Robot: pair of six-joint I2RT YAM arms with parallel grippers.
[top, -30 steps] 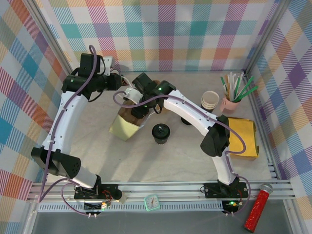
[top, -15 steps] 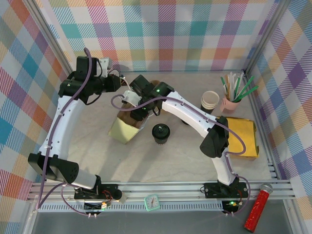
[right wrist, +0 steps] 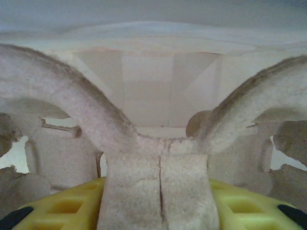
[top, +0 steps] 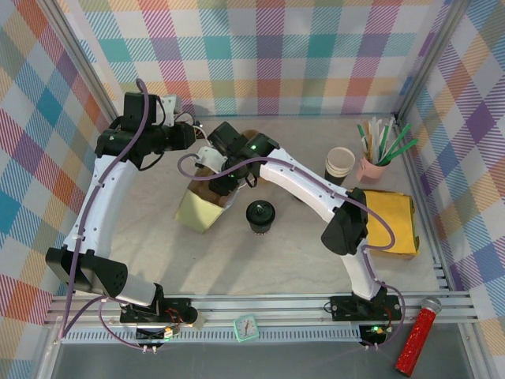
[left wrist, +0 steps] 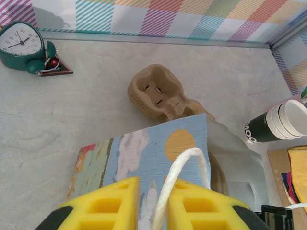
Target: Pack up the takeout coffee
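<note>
Left claw [left wrist: 153, 191] is part open around the rope handle [left wrist: 184, 158], keeping the bag [top: 197, 209] open; right claw [right wrist: 160, 201] grips the pulp carrier [right wrist: 160, 158] inside it. Seat the carrier flat and level; takeout coffee [top: 260, 215] stands on the worktop [top: 237, 260] just beside the bag, not yet packed.

Pink cup [top: 372, 169] of green and white sticks [top: 387, 142] stands with stack of lidless paper cups [top: 340, 163] just left of it, flat yellow packet [top: 392, 222] nearer, red glittery tube [top: 418, 335] and mint clock [top: 247, 328] well nearer.

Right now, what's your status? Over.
Left gripper part open around bag handle. Right gripper holding carrier inside bag. Coffee on table beside bag, unpacked. Right arm over bag mouth.
</note>
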